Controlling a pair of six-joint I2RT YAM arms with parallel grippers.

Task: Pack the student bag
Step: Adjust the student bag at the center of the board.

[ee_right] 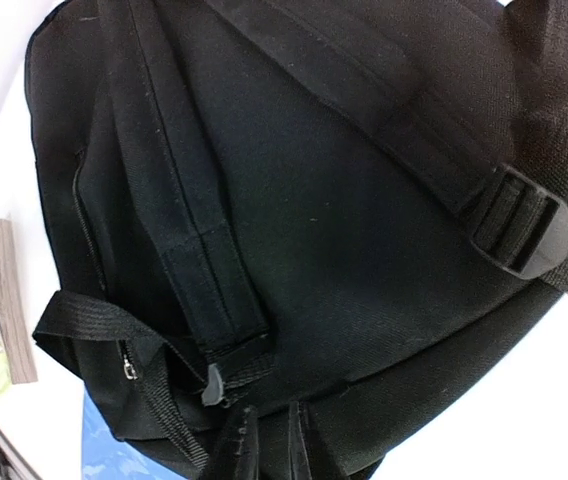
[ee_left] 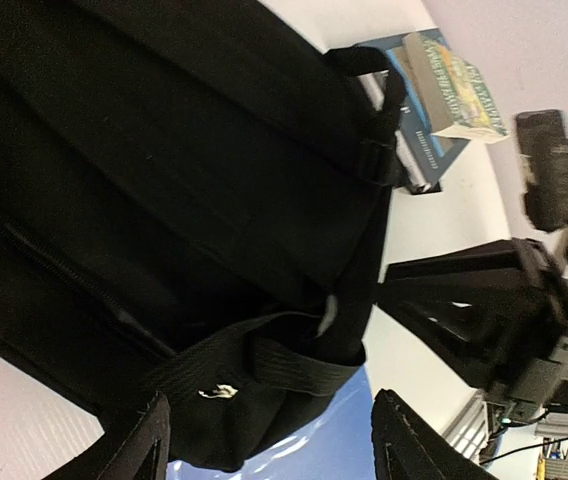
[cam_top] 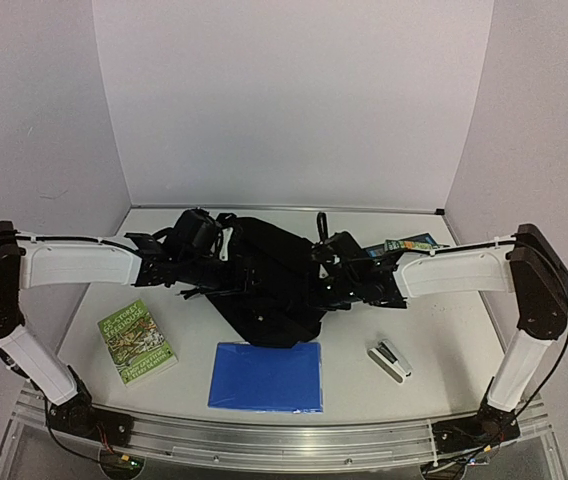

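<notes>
Left wrist view: left claw (ee_left: 269, 400) stood wide at frame bottom over the student bag (ee_left: 164, 180); right claw (ee_right: 269, 410) was narrow, grip impossible to tell.

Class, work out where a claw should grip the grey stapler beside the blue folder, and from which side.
Likely best: grip the stapler mid-body across its narrow sides, coming straight down from above: it lies flat and slanted, with bare table around it.

The left arm (cam_top: 74, 265) and right arm (cam_top: 454, 272) rise from the counter's (cam_top: 444, 340) near edge, elbows high, forearms reaching inward toward its middle. The left gripper (ee_left: 274, 450) stands spread wide. The right gripper's (ee_right: 271, 440) fingers sit nearly together, possibly pinching something.
</notes>
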